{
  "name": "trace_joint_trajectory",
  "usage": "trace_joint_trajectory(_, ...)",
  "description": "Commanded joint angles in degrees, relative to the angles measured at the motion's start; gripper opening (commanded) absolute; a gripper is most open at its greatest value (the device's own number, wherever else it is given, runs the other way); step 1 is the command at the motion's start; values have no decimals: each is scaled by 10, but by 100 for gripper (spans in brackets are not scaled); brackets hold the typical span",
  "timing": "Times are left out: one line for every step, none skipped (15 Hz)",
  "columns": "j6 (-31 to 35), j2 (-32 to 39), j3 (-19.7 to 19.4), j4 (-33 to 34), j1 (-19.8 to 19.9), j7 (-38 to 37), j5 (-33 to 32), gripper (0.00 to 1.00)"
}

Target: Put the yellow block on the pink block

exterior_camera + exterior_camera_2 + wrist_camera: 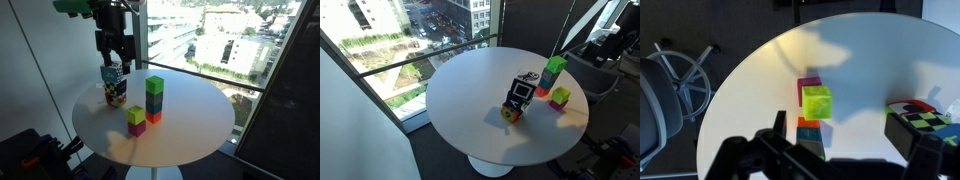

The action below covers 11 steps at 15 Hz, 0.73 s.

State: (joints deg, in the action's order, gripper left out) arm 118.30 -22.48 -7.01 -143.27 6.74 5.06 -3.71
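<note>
The yellow block (136,115) sits on top of the pink block (136,128) near the middle of the round white table (190,130). Both also show in an exterior view, yellow (560,95) on pink (558,104), and in the wrist view, yellow (817,102) over pink (809,85). My gripper (113,60) is open and empty. It hangs well above the table, off to one side of the patterned boxes and apart from the two blocks. In the wrist view its fingers (845,140) frame the lower edge.
A tall stack of cubes (154,100), green on top and orange-red at the bottom, stands right beside the two blocks (553,72). A stack of multicoloured patterned boxes (115,86) stands off to one side of my gripper (517,100). Windows lie behind the table and an office chair (670,90) beside it.
</note>
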Motion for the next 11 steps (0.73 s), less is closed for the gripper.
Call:
trace_joint_trajectory(-19,-27,2,-10,0,-6,0,100)
trace_joint_trajectory(-22,-30,3,-11,0,-6,0,100)
trace_joint_trajectory(-23,-32,3,-13,0,-7,0,100)
trace_joint_trajectory(-24,-34,3,-15,1,-9,0,100)
trace_joint_trajectory(-25,-35,3,-17,0,-9,0,100)
trace_joint_trajectory(-14,-19,0,-9,0,0,0,100)
trace_joint_trajectory(-15,-20,0,-10,0,0,0,100)
trace_joint_trajectory(-15,-20,0,-11,0,0,0,100)
trace_joint_trajectory(-15,-20,0,-11,0,0,0,100)
trace_joint_trajectory(-15,-20,0,-12,0,0,0,100)
trace_joint_trajectory(-15,-20,0,-12,0,0,0,100)
